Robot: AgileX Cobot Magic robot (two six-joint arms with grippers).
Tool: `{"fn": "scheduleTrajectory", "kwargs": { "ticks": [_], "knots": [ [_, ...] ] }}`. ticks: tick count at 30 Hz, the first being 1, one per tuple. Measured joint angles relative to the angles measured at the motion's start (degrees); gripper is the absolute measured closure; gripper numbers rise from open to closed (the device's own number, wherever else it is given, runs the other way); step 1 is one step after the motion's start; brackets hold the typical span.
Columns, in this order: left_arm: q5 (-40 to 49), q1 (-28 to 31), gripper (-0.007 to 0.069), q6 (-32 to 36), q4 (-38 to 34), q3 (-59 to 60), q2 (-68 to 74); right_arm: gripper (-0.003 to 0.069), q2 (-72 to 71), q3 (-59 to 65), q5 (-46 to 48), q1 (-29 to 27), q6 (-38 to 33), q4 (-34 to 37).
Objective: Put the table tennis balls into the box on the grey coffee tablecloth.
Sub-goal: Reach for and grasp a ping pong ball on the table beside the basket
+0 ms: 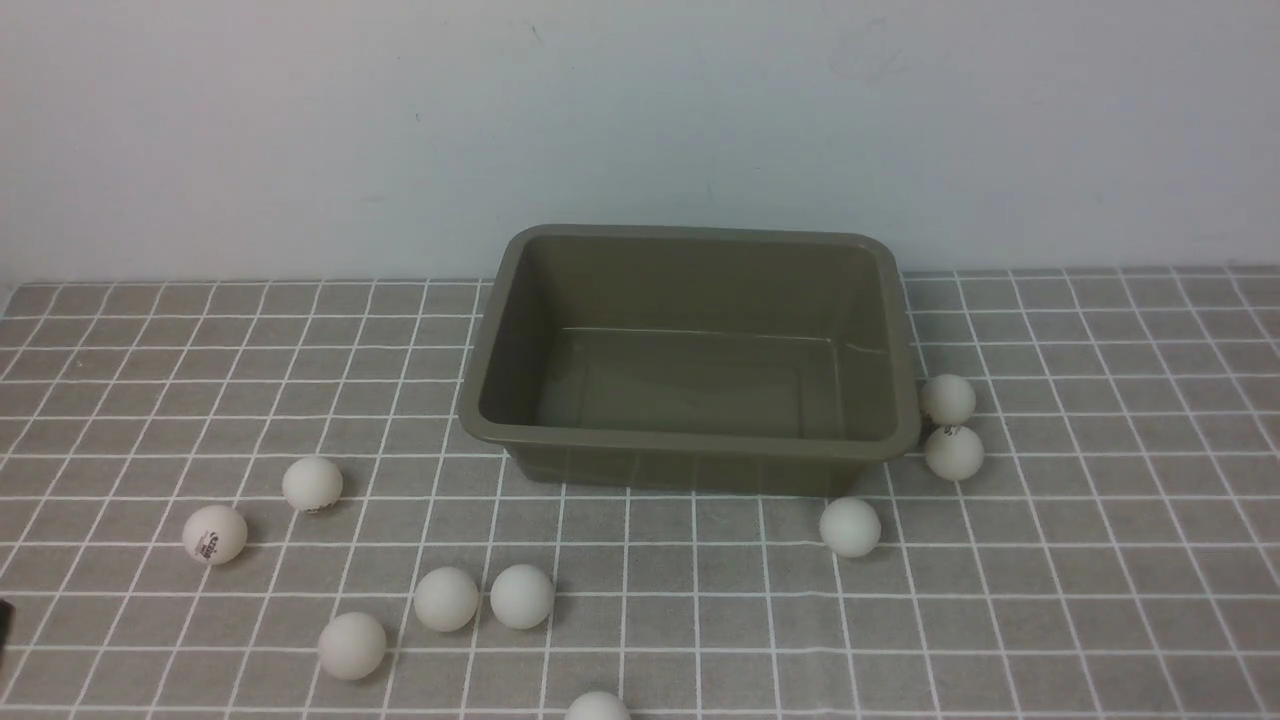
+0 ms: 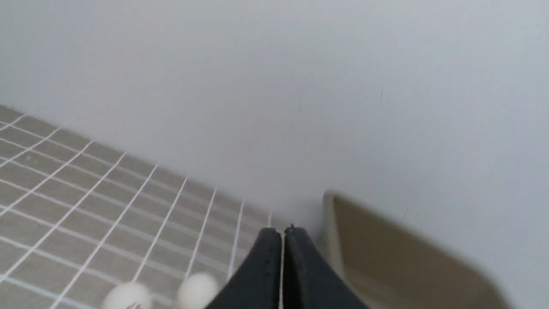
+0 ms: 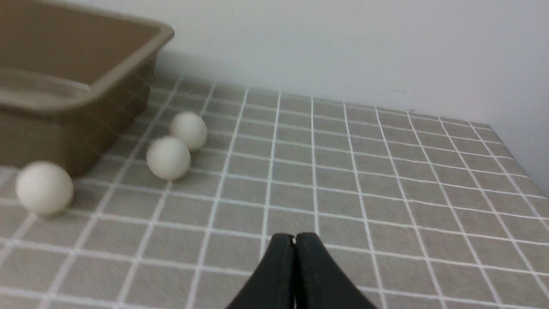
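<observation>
Over on the left, the left fingers (image 2: pixel 263 270) are pressed together with nothing between them, angled toward the wall. Two of the table tennis balls (image 2: pixel 197 291) lie well below their tips. Six balls in all lie loose on the left and front of the grey coffee tablecloth (image 1: pixel 1100 560), one pair (image 1: pixel 445 598) nearly touching and the rest apart.

The box (image 1: pixel 690 446) sits in the middle toward the back, open and empty. I'd guess it was put there so either arm can reach it.

Three more balls sit on the right, two (image 1: pixel 954 452) close against the box's right front corner and one (image 1: pixel 850 526) just in front of it.

The right fingers (image 3: pixel 279 274) are likewise closed on nothing, over bare cloth and well apart from those three. Nothing looks started yet, and both pairs must spread before any pickup. These light balls will likely roll if nudged.
</observation>
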Motion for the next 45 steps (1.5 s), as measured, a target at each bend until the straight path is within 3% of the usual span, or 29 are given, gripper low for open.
{"fn": "scheduleTrajectory", "kwargs": {
  "ticks": [2,3,5,6,7,10,14,16,18,20,21,22,27,30,40,45],
  "knots": [
    [-4.9,0.0,0.0629,-1.7,-4.6,-0.3,0.0,0.0668,0.0,0.0,-5.5,0.0,4.3,7.5],
    [-5.5,0.0,0.0629,-2.1,-5.5,-0.7,0.0,0.0668,0.0,0.0,-7.2,0.0,5.3,9.1],
    [-4.3,0.0,0.0629,-2.3,-5.5,-4.5,0.0,0.0668,0.0,0.0,-13.5,0.0,10.2,18.8],
    [-3.5,0.0,0.0629,-2.3,-5.3,-5.5,0.0,0.0668,0.0,0.0,-13.5,0.0,10.2,18.8],
    [0.5,0.0,0.0629,-1.1,-2.8,-9.8,0.9,0.0668,0.0,0.0,-16.4,0.0,11.8,24.0],
    [9.0,0.0,0.0629,0.6,0.5,-16.7,5.5,0.0668,0.0,0.0,-18.4,0.0,12.3,27.3],
    [31.8,0.0,0.0629,4.2,7.3,-29.4,26.4,0.0668,0.0,-0.3,-19.8,0.0,13.4,33.0],
    [37.2,0.0,0.0629,5.5,9.0,-31.7,32.9,0.0668,0.0,-1.2,-17.2,0.0,13.3,33.1],
    [46.2,0.0,0.0629,8.4,11.8,-35.0,46.4,0.0668,0.4,-7.7,-7.6,0.0,11.2,31.6],
    [48.7,0.0,0.0629,9.7,12.7,-35.8,52.3,0.0668,1.9,-11.4,-2.8,0.0,9.5,30.0],
    [50.4,0.0,0.0629,11.1,13.4,-36.3,59.3,0.0668,5.6,-17.7,4.1,0.0,7.1,27.7],
    [50.5,0.0,0.0629,11.3,13.4,-36.4,60.1,0.0668,6.2,-18.5,4.1,0.0,7.1,27.4],
    [50.5,-2.7,0.0629,14.1,14.3,-38.2,72.8,0.0668,27.0,-39.4,30.6,0.0,-1.4,20.9],
    [49.5,-4.8,0.0629,14.4,14.6,-39.2,73.7,0.0668,34.8,-44.3,37.9,0.0,-4.7,19.9],
    [45.6,-6.8,0.0610,15.9,16.0,-42.6,74.0,0.0668,46.3,-48.3,42.8,0.0,-8.5,19.6],
    [44.2,-6.9,0.0472,17.2,16.2,-42.9,77.2,0.0668,46.3,-48.3,41.8,0.0,-8.7,19.6]
  ]
}}
